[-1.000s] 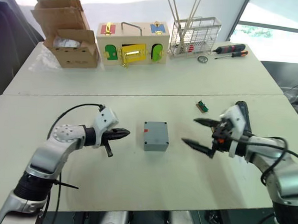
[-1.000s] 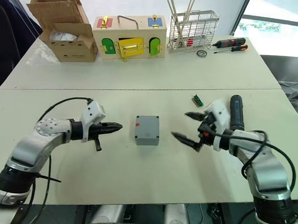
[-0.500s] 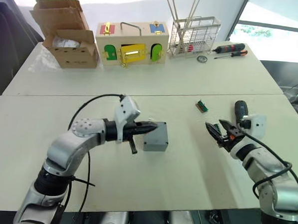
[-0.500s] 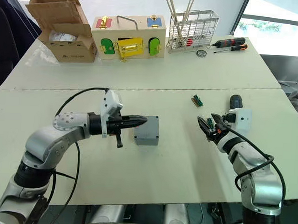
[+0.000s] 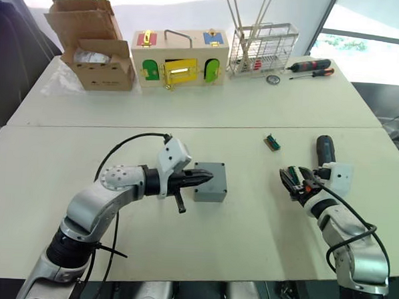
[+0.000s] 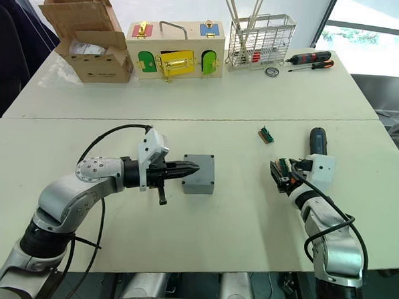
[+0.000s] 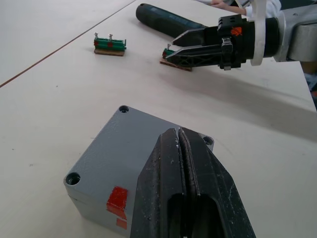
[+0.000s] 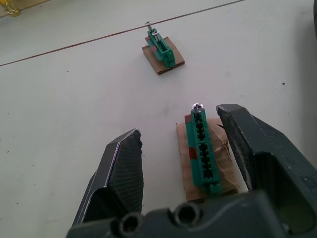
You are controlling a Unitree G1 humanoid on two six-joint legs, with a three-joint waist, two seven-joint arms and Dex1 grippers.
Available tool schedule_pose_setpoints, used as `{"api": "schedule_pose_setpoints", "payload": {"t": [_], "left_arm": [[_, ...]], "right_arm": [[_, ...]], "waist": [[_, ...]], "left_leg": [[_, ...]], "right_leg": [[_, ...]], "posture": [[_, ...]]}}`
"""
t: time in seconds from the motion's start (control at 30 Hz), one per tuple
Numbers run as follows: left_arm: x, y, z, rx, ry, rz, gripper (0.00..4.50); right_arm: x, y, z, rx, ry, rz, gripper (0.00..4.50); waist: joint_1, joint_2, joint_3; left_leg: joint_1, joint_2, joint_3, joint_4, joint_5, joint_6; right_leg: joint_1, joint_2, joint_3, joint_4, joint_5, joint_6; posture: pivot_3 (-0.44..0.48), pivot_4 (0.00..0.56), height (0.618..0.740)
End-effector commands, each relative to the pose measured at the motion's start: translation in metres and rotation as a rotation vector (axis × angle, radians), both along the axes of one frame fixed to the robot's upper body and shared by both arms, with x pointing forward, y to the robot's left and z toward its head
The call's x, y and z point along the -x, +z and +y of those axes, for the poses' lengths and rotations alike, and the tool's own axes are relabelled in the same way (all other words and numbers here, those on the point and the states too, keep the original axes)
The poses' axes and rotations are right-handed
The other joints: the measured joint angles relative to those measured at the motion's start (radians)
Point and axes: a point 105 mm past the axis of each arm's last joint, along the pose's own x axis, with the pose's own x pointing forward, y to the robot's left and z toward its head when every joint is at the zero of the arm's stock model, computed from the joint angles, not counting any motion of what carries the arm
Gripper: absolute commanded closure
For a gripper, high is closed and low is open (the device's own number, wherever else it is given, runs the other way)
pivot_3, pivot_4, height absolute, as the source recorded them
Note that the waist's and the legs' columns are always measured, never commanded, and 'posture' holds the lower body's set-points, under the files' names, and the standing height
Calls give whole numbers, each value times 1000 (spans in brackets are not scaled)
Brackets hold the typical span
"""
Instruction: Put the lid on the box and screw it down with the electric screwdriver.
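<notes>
- One grey box [image 5: 210, 181], lid [image 7: 148, 144] seated on top, under the tip of the left gripper [image 5: 199, 179].
- One electric screwdriver [image 5: 325, 150], just beyond the right gripper [image 6: 279, 175].
- Two green terminal strips on brown card: one [image 8: 203, 153] between the right gripper's fingers [image 8: 121, 171], one [image 8: 161, 47] farther ahead of it.
- Two orange-and-black hand screwdrivers [image 5: 309, 66], far beyond the right gripper.
- One wire rack [image 5: 261, 49], one wooden latch box [image 5: 179, 57] and one cardboard box [image 5: 98, 47], all far beyond both grippers.
</notes>
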Motion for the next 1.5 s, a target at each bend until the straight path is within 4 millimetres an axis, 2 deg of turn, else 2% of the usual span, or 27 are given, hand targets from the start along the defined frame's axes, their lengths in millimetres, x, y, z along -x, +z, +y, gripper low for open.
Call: {"api": "schedule_pose_setpoints", "payload": {"t": [0.03, 0.37, 0.47, 0.57, 0.6, 0.8, 1.0, 1.1, 1.27, 1.5], "left_arm": [[1, 6, -1, 5, -7, -44, 4500], [0, 2, 0, -6, 1, -44, 4500], [0, 1, 0, -14, 4, -45, 4500], [2, 0, 0, -17, 2, -46, 4500], [2, -1, 0, -18, 1, -46, 4500], [2, -1, 0, -25, 0, -48, 4500], [0, -3, 1, -29, 3, -47, 4500], [0, -4, 0, -30, 2, -47, 4500], [-1, -5, 0, -30, 2, -48, 4500], [-3, -5, -1, -29, 4, -54, 4500]], "right_arm": [[-4, 11, 1, -16, -7, -49, 1694], [-10, 15, -4, -67, -45, -67, 1694], [-11, 16, -4, -66, -47, -72, 2573], [-11, 15, -2, -63, -41, -65, 4094], [-11, 14, -2, -68, -42, -63, 4393], [-9, 12, -2, -73, -46, -57, 4393], [-8, 26, -5, -70, -59, -131, 4393], [-8, 28, -5, -59, -54, -141, 3577], [-7, 22, -13, -75, -101, -114, 1059], [-6, 9, -11, -83, -84, -55, 1059]], "waist": [[1, 0, 0], [1, 0, 0], [1, 0, 0], [2, 0, 0], [2, 0, 0], [1, 0, 0], [1, 0, 0], [2, 0, 0], [1, 0, 0], [0, 0, 0]], "left_leg": [[0, 0, 0, 0, 0, 0], [0, 0, 0, 0, 0, 0], [0, 0, 0, 0, 0, 0], [0, 0, 0, 0, 0, 0], [0, 0, 0, 0, 0, 0], [0, 0, 0, 0, 0, 0], [0, 0, 0, 0, 0, 0], [0, 0, 0, 0, 0, 0], [0, 0, 0, 0, 0, 0], [0, 0, 0, 0, 0, 0]], "right_leg": [[0, 0, 0, 0, 0, 0], [0, 0, 0, 0, 0, 0], [0, 0, 0, 0, 0, 0], [0, 0, 0, 0, 0, 0], [0, 0, 0, 0, 0, 0], [0, 0, 0, 0, 0, 0], [0, 0, 0, 0, 0, 0], [0, 0, 0, 0, 0, 0], [0, 0, 0, 0, 0, 0], [0, 0, 0, 0, 0, 0]], "posture": [[0, 150, 734], [0, 150, 734], [0, 150, 734], [0, 150, 734], [0, 150, 734], [0, 150, 734], [0, 150, 734], [0, 150, 734], [0, 150, 734], [0, 150, 734]]}}
